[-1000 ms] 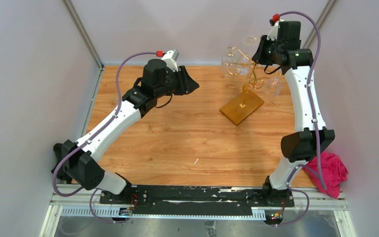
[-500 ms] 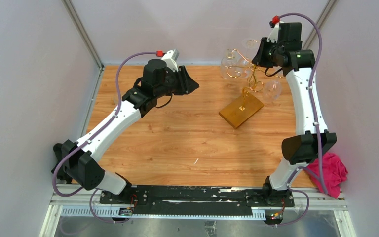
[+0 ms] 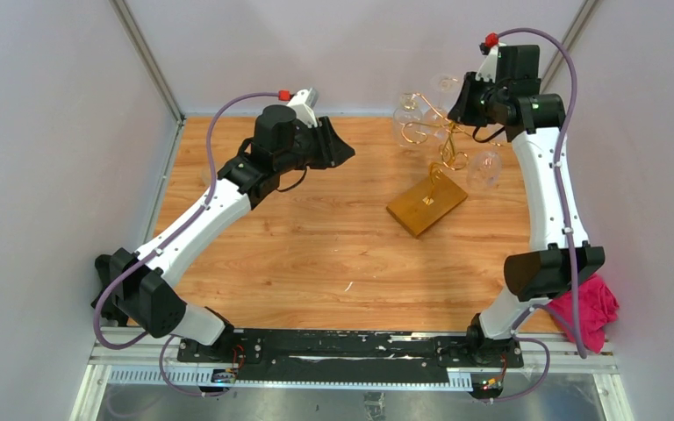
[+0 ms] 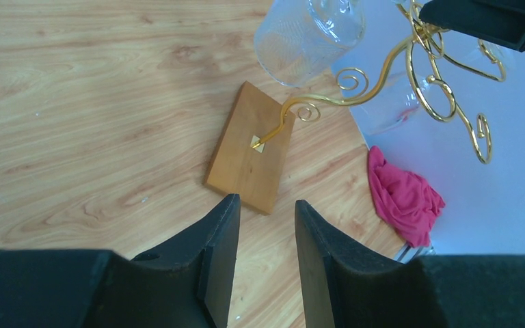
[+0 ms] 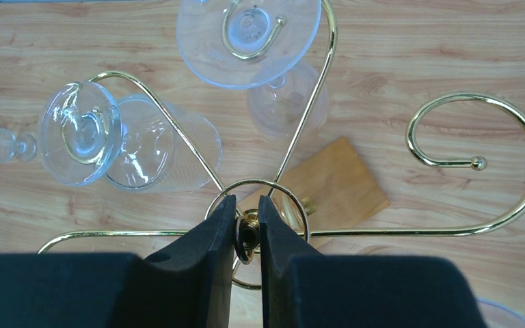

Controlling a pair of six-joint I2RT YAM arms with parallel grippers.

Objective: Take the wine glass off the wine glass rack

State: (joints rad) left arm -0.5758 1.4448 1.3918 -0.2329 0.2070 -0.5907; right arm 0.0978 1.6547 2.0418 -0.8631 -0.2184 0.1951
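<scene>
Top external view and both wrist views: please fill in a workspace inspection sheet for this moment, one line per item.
Surface: wooden table, bare apart from a small white speck near the front.
Job's things: gold wine glass rack on its amber base just right of the table's centre; several wine glasses hang upside down from its curled arms.
Clutter: pink cloth at the table's right edge, beside the right arm.
Grippers: left gripper open and empty, above the table, aimed at the rack's base; right gripper shut on the top of the rack's stem.
Cables: purple cables loop along both arms; no snag seen.
Surroundings: plain pale walls on three sides.
</scene>
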